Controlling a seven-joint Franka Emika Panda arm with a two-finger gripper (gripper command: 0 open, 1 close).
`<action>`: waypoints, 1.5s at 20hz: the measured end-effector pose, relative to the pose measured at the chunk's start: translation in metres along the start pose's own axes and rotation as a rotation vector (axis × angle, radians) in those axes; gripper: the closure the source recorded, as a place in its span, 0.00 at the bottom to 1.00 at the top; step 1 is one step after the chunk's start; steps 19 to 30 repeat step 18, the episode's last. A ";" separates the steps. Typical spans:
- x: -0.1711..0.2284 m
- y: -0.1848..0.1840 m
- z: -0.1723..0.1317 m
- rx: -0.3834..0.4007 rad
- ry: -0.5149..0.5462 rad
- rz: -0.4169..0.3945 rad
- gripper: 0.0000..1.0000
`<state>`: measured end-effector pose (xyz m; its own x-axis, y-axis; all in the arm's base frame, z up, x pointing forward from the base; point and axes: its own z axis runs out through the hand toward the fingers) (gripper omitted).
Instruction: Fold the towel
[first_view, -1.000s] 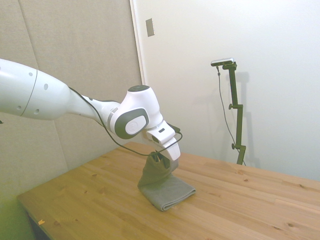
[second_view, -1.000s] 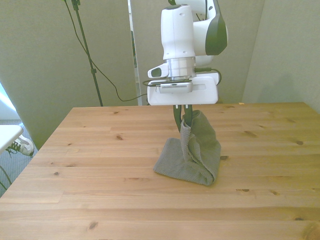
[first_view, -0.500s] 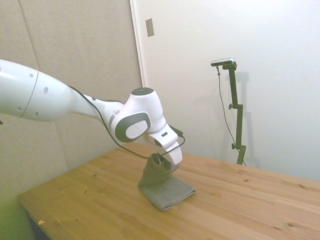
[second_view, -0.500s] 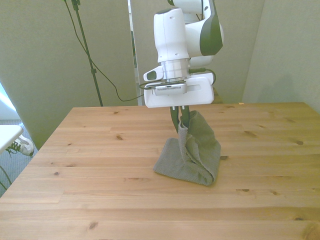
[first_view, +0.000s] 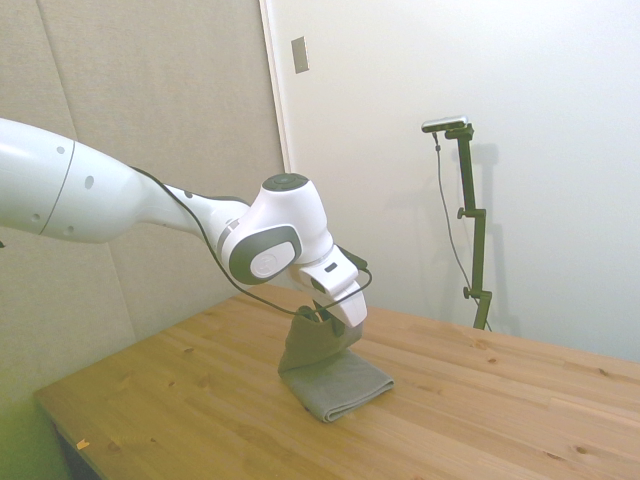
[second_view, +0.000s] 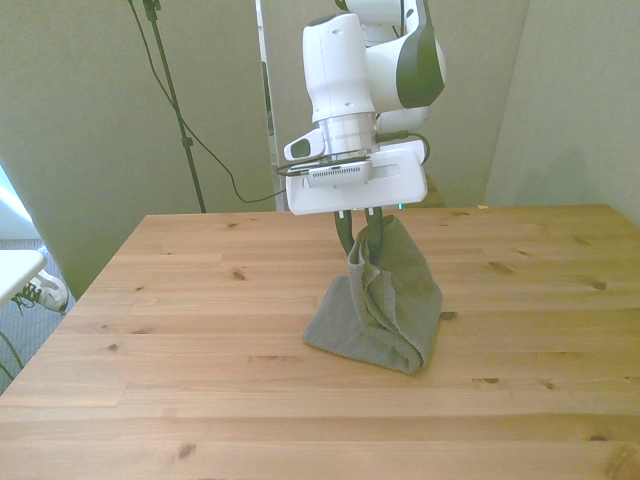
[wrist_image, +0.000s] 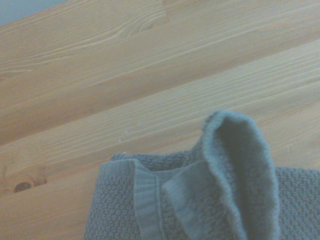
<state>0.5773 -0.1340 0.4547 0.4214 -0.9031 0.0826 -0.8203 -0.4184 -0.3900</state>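
Robot arm lifts a corner of a grey towel off a wooden table.

The gripper (second_view: 362, 222), its fingers clamped on the upper edge of the towel (second_view: 380, 305), holds the cloth up in a peak while the lower part lies on the table (second_view: 200, 300) near its middle. The wrist view shows the towel's thick hem; no writing is legible anywhere.

It looked like a robotics lab: a white robot arm (first_view: 90, 195) was mounted at a bare wooden table (second_view: 200, 330), plain padded wall panels (first_view: 150, 100) stood behind, and cables (second_view: 200, 150) hung loose.
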 end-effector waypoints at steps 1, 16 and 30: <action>0.000 0.000 -0.001 0.002 0.001 0.000 0.00; -0.102 0.043 -0.075 -0.204 -0.117 -0.160 0.00; -0.146 0.049 -0.092 -0.223 -0.109 -0.220 0.00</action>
